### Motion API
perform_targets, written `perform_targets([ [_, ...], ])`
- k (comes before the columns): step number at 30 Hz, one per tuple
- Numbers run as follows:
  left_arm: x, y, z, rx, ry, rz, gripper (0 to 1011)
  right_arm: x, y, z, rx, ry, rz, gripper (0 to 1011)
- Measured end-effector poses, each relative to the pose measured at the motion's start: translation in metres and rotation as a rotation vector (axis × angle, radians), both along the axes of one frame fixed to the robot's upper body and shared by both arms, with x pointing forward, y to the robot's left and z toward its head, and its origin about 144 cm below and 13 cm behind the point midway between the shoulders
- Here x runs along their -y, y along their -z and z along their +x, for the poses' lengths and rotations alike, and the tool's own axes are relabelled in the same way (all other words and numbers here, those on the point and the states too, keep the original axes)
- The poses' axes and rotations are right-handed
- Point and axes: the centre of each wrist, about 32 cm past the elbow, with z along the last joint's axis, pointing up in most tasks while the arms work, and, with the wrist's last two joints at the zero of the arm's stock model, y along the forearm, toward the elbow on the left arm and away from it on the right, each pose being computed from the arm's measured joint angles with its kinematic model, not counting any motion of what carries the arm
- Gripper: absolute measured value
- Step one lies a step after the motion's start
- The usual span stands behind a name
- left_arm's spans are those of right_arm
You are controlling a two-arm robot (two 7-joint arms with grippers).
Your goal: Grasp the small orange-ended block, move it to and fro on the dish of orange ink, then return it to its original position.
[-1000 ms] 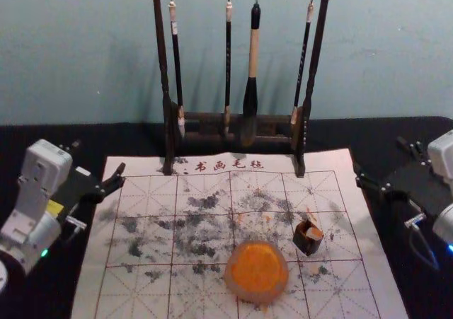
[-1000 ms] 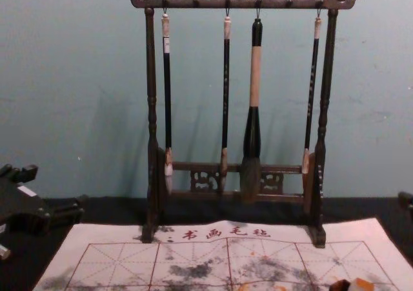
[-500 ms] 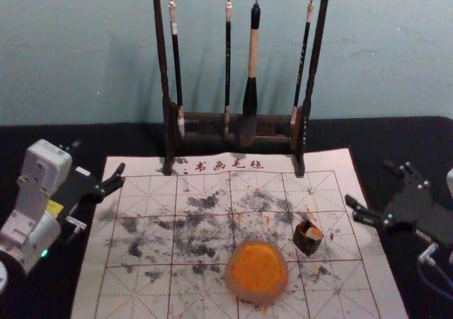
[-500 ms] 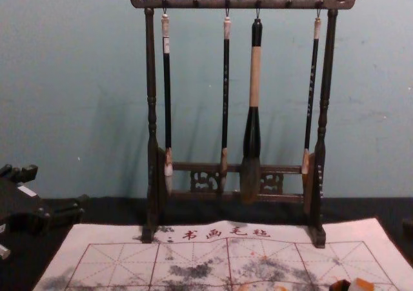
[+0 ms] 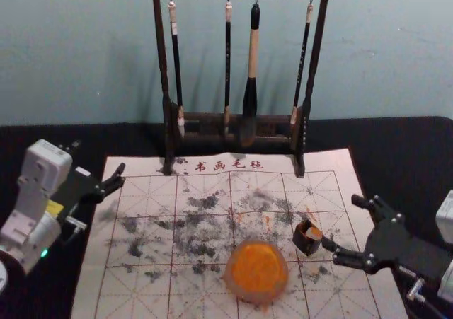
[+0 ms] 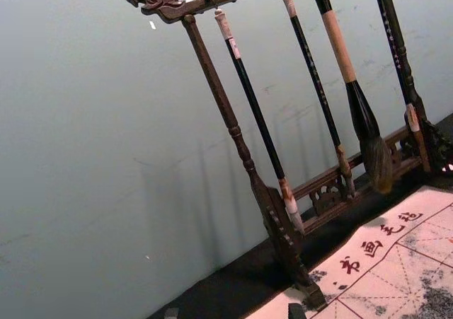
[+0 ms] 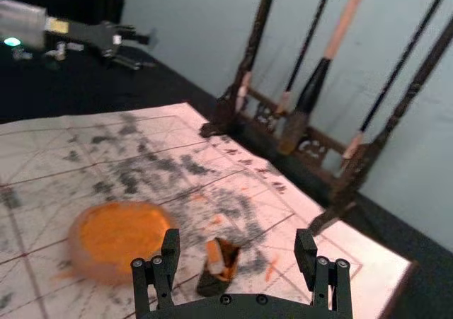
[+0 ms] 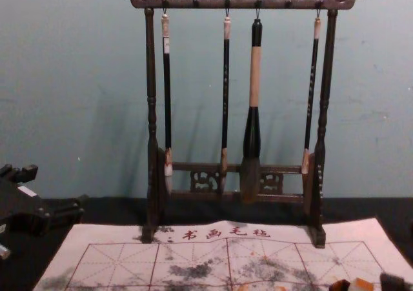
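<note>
Right hand (image 5: 345,224) spread open at the mat's right, one fingertip near the block (image 5: 307,240), which stands on the ink-smudged, gridded mat (image 5: 134,291). Dish (image 5: 257,271) sits close by, nearer and to the left. Rack (image 5: 163,64) with hanging brushes (image 5: 253,54) at the far edge, pale wall (image 5: 85,43) behind. Black tabletop (image 5: 106,135) underneath; left hand (image 5: 98,158) parked, open, at the mat's left.

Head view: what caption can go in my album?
Open black right gripper beside a small dark orange-ended block, near a round orange ink dish.
</note>
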Motion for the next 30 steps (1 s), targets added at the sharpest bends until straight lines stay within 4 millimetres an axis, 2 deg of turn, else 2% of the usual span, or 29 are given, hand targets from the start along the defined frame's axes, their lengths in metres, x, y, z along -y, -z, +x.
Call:
perform_targets([
  [10,0.000,0.000,0.000,0.000,0.000,0.000,1001,-0.002,0.012,0.006,-0.032,-0.056,-0.039,1003],
  [30,0.000,0.000,0.000,0.000,0.000,0.000,1001,-0.012,0.024,0.027,-0.074,-0.063,-0.060,1003],
])
